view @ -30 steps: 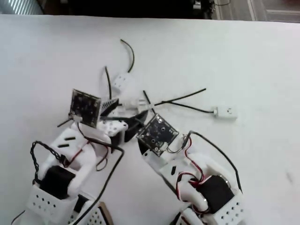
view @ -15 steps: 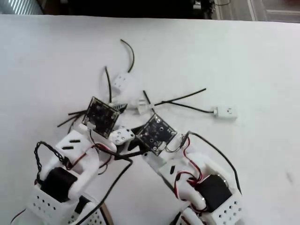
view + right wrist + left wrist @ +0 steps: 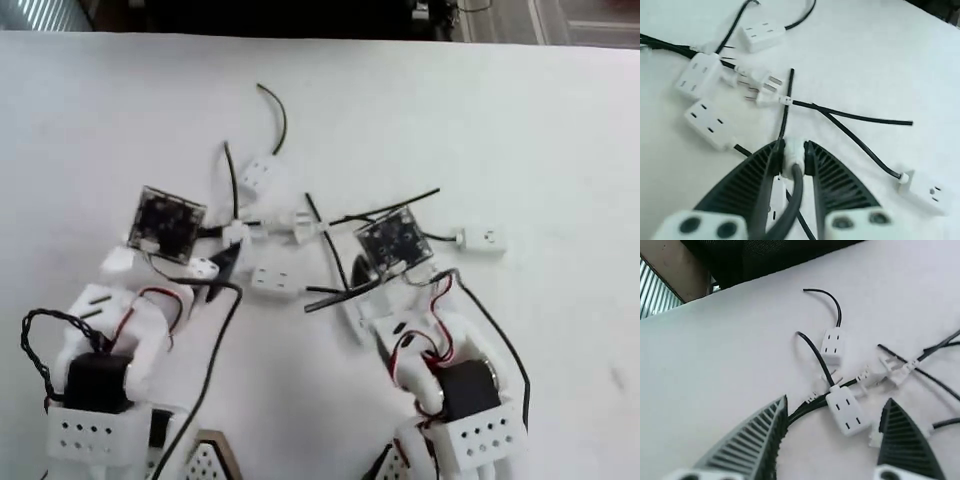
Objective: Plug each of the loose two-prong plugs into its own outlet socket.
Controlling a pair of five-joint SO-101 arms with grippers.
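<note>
My right gripper (image 3: 792, 147) is shut on a white two-prong plug (image 3: 792, 156) whose black cord runs back between the fingers. In the high view it (image 3: 352, 282) hangs just right of a white socket block (image 3: 275, 282) lying flat. My left gripper (image 3: 836, 405) is open just above the table, with nothing held. A second socket block (image 3: 846, 412) lies just past its fingertips. A third socket block (image 3: 262, 175) lies farther back. Loose white plugs (image 3: 765, 89) lie tangled between the blocks. A single outlet (image 3: 480, 240) lies at the right.
Several black cords (image 3: 385, 212) cross the middle of the white table (image 3: 520, 120). One cord (image 3: 275, 110) curls away from the far block. The table's back edge and far right are bare.
The two arms have drawn apart: the left one swung left, the right one swung right with its plug and cord. The socket block between them now lies free on the table.
</note>
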